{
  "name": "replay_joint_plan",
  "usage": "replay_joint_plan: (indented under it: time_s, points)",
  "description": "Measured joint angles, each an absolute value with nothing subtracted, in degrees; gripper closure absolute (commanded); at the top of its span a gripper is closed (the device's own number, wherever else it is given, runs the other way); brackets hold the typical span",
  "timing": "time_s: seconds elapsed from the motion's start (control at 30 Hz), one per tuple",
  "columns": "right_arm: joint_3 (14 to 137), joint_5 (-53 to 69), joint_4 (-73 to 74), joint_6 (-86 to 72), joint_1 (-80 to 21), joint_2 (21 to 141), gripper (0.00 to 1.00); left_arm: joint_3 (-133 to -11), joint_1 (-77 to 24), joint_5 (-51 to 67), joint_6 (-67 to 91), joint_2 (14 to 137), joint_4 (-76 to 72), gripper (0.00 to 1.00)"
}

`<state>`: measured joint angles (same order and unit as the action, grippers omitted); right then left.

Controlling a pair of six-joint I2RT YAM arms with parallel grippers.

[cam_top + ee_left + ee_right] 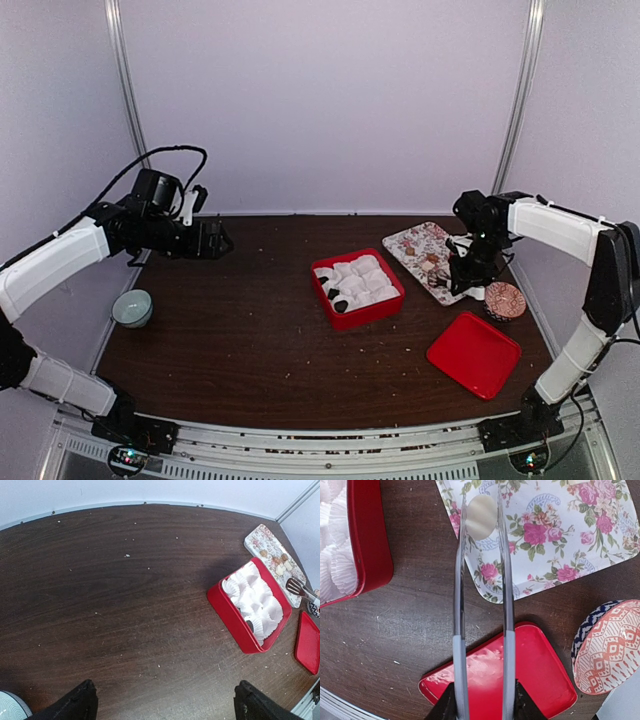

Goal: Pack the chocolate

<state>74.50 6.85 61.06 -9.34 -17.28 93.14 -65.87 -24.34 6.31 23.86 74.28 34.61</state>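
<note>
Right wrist: pale chocolate (pixel 481 517) between tongs (pixel 460 655)

Nothing readable in any view: no text, label, brand, number or sign to make out.

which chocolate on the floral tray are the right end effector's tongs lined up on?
The pale cream round chocolate, lying between the tongs' blades on the floral tray; the other pieces sit farther along the tray, outside them.

Box (pixel 366 318) left of tray (pixel 409 245), chocolate (pixel 337 298) seemingly inside.
</note>
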Motion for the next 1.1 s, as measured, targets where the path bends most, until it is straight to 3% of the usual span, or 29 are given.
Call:
replay_joint_plan:
  time_s: [0.4, 0.63, 1.1]
  points:
    - [82.78, 9.67, 63.68, -9.34, -17.08, 92.75, 0.76, -65.47, -23.92, 6.26, 23.88, 73.52, 34.61, 0.02]
    - [90.87, 13.74, 63.11, -10.28, -22.0, 92.84, 0.76, -65.47, -23.66, 6.37, 23.88, 73.91, 34.54, 0.02]
    - [95.81, 18.2, 60.38, -12.67, -31.75, 104.16, 0.76, -65.49, -23.18, 6.96, 23.88, 75.9, 34.46, 0.02]
